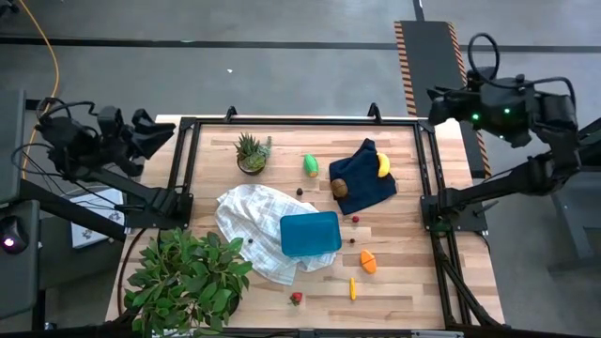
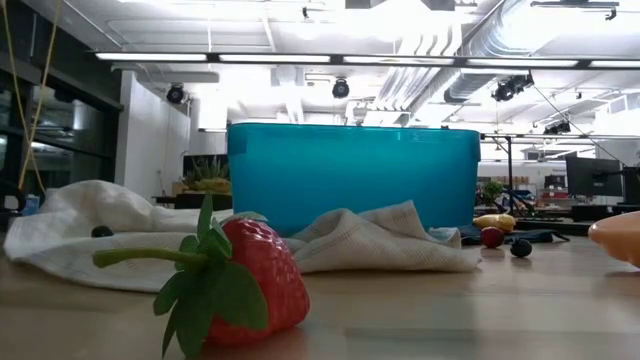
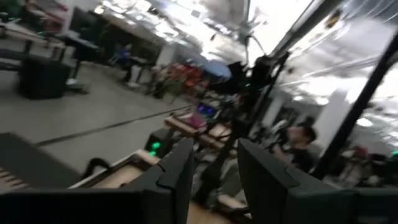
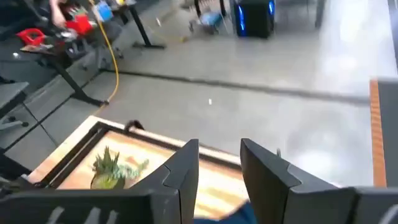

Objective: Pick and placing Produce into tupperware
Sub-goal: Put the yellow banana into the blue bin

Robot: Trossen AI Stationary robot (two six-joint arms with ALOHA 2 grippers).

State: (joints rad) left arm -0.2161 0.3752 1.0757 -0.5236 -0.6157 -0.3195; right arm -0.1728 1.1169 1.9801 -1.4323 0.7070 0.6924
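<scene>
Tupperware (image 1: 310, 234) sits open, no legible label.

Left arm: folded back beyond the table's left edge, clear of the work surface, its wrist raised and turned toward the table. The left gripper (image 1: 150, 127) sits at the far left corner of the frame; in the left wrist view its two dark fingers (image 3: 177, 171) stand apart with a narrow gap between them, nothing held.

Right arm: folded back beyond the table's right edge, elbow out to the side, wrist raised. The right gripper (image 1: 441, 103) hangs near the far right corner; its fingers (image 4: 186, 168) are likewise parted and hold nothing.
</scene>
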